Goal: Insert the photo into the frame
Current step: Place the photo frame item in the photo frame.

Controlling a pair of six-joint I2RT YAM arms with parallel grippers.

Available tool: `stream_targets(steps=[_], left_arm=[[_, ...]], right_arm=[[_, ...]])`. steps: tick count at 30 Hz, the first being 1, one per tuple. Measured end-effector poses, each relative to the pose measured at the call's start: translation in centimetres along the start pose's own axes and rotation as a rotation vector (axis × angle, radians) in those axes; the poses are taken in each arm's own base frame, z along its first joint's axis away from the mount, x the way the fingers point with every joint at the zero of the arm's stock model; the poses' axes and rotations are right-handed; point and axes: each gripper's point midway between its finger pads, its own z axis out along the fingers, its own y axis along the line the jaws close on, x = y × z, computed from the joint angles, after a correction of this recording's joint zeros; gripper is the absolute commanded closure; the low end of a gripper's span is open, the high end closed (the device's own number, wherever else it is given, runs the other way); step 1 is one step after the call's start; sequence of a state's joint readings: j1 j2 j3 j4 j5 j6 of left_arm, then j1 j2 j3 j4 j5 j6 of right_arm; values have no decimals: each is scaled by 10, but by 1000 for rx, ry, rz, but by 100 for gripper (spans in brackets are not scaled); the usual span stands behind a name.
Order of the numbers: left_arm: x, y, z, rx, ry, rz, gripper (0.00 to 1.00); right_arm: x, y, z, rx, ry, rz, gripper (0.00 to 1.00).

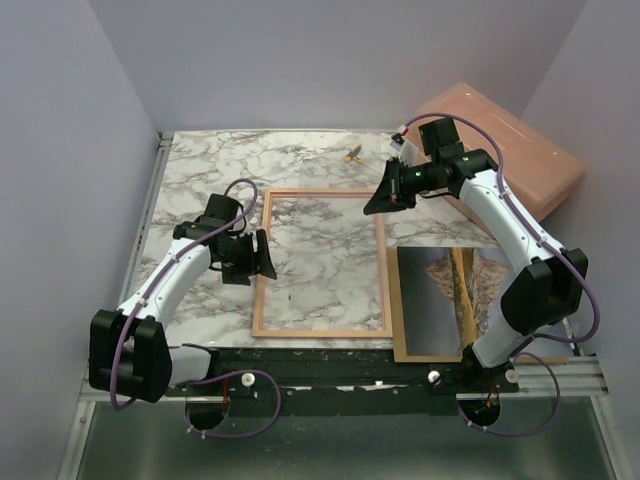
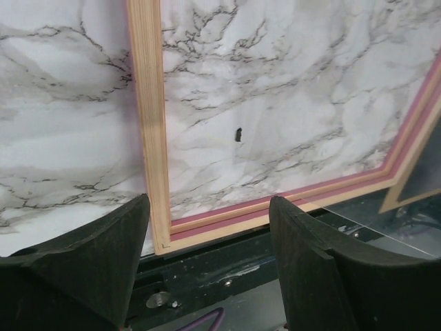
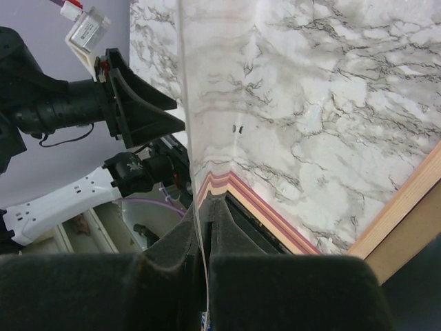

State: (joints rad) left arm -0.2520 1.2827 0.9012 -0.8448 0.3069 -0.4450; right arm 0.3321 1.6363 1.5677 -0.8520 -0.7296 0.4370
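Wood-coloured back up, the frame (image 1: 320,332) lies mid-table (image 1: 200,170). The right gripper (image 3: 203,207) is clenched on a thin clear sheet (image 3: 189,138); the left gripper (image 2: 209,203) is spread and empty. The photo (image 1: 445,300) lies at the near right corner. Probable step: seating the sheet; the next move calls for fetching the photo

Thin frame (image 1: 320,331), wood-coloured back up, laid flat just right of the left tool (image 1: 265,257), mountain photo (image 1: 440,300) laid face-up, well apart from the right tool (image 1: 375,205), toward its base

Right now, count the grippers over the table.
2: the left gripper at the left edge of the frame, the right gripper, pinching a clear sheet, at its far right corner.
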Motion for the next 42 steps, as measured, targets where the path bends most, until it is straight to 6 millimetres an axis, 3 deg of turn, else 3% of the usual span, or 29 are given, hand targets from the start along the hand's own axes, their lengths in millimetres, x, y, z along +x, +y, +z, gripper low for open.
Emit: stream_targets(steps=[4, 14, 21, 30, 42], left_arm=[[-7, -1, -5, 92, -38, -53, 40], [-9, 27, 1, 112, -45, -156, 52], [-22, 35, 8, 77, -47, -114, 59], [-25, 45, 23, 44, -12, -126, 68], [-25, 51, 36, 13, 32, -128, 68]], right_arm=[[-4, 6, 0, -22, 3, 5, 100], [-17, 30, 0, -128, -24, 47, 100], [-7, 18, 15, -146, 4, 131, 99], [1, 11, 28, -149, 18, 159, 100], [26, -12, 49, -129, 66, 231, 100]])
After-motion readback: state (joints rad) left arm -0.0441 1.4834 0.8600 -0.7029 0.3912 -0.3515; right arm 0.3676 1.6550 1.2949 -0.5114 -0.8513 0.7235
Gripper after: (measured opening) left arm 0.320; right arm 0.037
